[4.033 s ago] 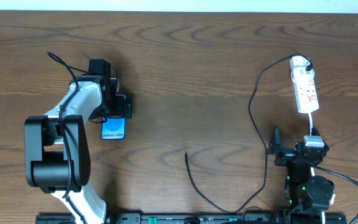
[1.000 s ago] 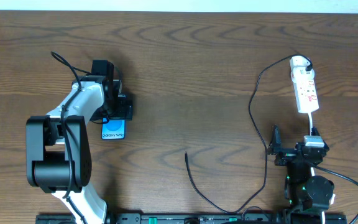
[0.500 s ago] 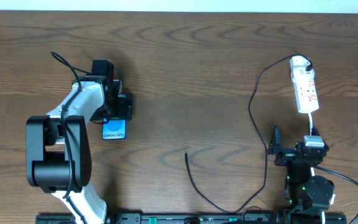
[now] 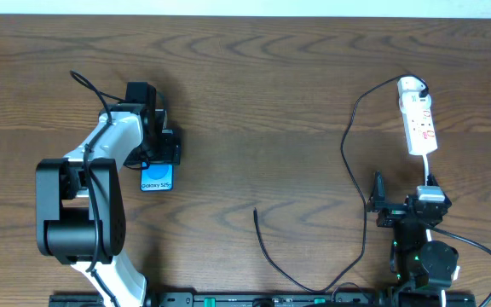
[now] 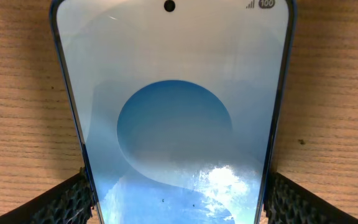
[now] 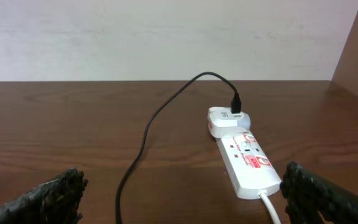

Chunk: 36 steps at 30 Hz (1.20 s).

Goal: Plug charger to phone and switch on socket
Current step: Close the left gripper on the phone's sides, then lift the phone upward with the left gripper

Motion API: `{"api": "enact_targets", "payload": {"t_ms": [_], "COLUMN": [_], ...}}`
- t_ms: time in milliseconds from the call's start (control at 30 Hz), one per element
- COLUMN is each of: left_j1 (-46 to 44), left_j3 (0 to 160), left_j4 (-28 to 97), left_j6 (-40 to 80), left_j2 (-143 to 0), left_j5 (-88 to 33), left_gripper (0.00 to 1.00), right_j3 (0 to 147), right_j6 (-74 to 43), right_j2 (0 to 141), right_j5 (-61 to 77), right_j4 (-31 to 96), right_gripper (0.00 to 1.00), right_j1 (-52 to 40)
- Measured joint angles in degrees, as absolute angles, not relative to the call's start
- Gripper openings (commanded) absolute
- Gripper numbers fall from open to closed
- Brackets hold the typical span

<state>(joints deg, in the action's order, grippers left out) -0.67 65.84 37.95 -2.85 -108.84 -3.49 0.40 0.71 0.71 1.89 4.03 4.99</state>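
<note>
The phone point(image 4: 157, 178) lies flat on the table at the left, its blue screen up; it fills the left wrist view point(image 5: 173, 112). My left gripper point(image 4: 158, 158) straddles its upper part, with both fingers point(image 5: 176, 205) pressed against its long edges. The charger cable point(image 4: 344, 145) runs from a white adaptor point(image 6: 227, 119) on the socket's far end, loops down the table, and ends in a free plug point(image 4: 256, 211) at the centre front. The socket point(image 4: 418, 119) lies at the right, also seen in the right wrist view point(image 6: 244, 158). My right gripper point(image 4: 403, 194) is open and empty point(image 6: 185, 199), just short of the socket.
The socket's white cord point(image 6: 271, 208) runs back toward my right arm's base. The cable's loop point(image 4: 314, 286) lies along the front edge between the two arm bases. A wall stands behind the table's far edge.
Since four seconds ago my left gripper and the phone have shifted very slightly to the right. The right arm, the cable and the socket have not moved.
</note>
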Motion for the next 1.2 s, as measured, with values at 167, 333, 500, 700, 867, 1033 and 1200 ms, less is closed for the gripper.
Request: {"api": "enact_targets", "payload": {"t_ms": [167, 333, 500, 700, 867, 1033, 1200], "left_j1": [-0.7, -0.7, -0.7, -0.8, -0.8, -0.8, -0.9], "left_j3": [65.8, 65.8, 65.8, 65.8, 65.8, 65.8, 65.8], "left_j4": [38.0, 38.0, 38.0, 38.0, 38.0, 38.0, 38.0], "left_j6": [-2.8, -2.9, -2.9, -2.9, -2.9, -2.8, -2.8], "left_j2": [-108.8, -108.8, -108.8, -108.7, -108.7, -108.7, -108.7], "left_j5": [-3.5, -3.5, -3.5, -3.4, -3.4, -3.3, -3.3], "left_gripper": [0.82, 0.81, 0.78, 0.76, 0.73, 0.71, 0.70], "right_j3": [0.4, 0.4, 0.4, 0.4, 0.4, 0.4, 0.4], "right_j6": [0.7, 0.7, 0.7, 0.7, 0.7, 0.7, 0.7], "right_j2": [0.7, 0.7, 0.7, 0.7, 0.7, 0.7, 0.7], "right_j5": [1.9, 1.9, 1.9, 1.9, 1.9, 1.9, 1.9], "right_j4": [4.0, 4.0, 4.0, 4.0, 4.0, 4.0, 4.0], "right_gripper": [0.99, 0.99, 0.99, 0.99, 0.99, 0.99, 0.99], "right_j1": [5.0, 5.0, 5.0, 5.0, 5.0, 5.0, 5.0]}}
